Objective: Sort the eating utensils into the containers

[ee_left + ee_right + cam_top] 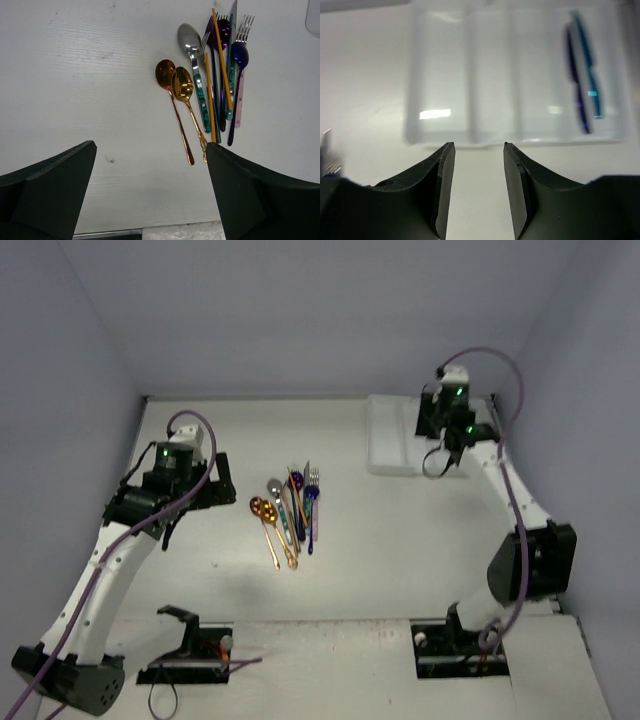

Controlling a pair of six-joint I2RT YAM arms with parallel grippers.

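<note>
In the top view, the loose heap of slim metallic eating utensils (290, 512) lies on the white table (400, 560) at the middle of the frame, just right of the black left gripper (225, 492). From the left wrist view that gripper (150, 200) has its two dark fingers (50, 190) spread wide at the lower corners with only bare table between them. The heap sits above and right of the gap, and its lowest handle tips end just beside the right-hand finger. The pieces run roughly top to bottom, bowls and tines toward the upper edge and handles toward the lower one. A copper spoon (173, 102) and a gold spoon (183, 86) lie leftmost, leaning slightly. A silver spoon with a teal handle (190, 41), an orange stick (222, 62), a dark blue spoon (240, 55) and a silver fork with a pink handle (244, 27) lie packed and overlapping to the right. The white rectangular plastic tray (392, 445) sits at the upper right of the top view, with the right gripper (447, 445) over it. In the right wrist view this gripper (479, 190) shows its jaws a little apart and empty, the tray's near wall (470, 139) just above the fingertips. A teal utensil (587, 65) and a dark blue-purple utensil (575, 85), both blurred, lie lengthwise in the rightmost compartment.
</note>
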